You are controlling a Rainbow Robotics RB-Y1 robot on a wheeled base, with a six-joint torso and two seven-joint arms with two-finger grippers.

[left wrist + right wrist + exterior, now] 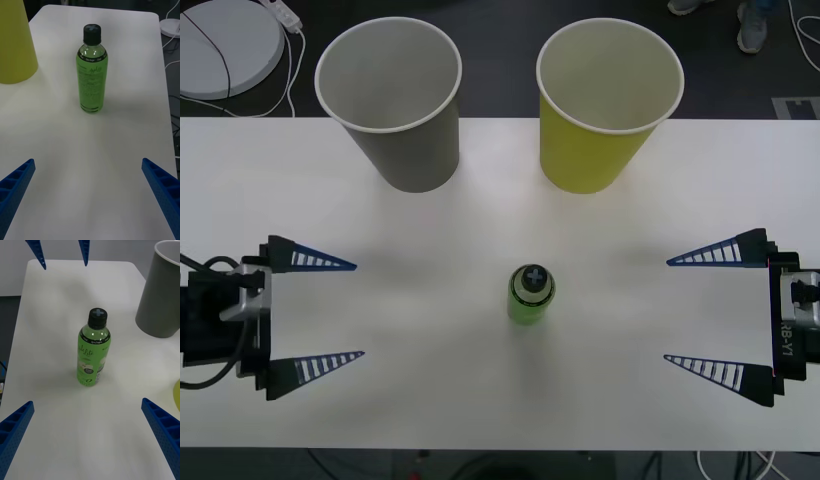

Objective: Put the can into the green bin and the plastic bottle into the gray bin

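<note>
The plastic bottle (530,294) was found upright near the middle of the white table (480,400), capped in black, with both bins well beyond it at the far edge: the gray bin (395,100) at far left, the green bin (605,105) at far right. The left gripper (315,312) and the right gripper (710,315) were positioned at the table's left and right sides, fingers spread wide, nothing held. The bins' interiors were only partly seen.

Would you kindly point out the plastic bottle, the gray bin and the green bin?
plastic bottle (530,299), front view, on its label.
gray bin (412,150), front view, on its outer wall.
green bin (585,155), front view, on its outer wall.
</note>
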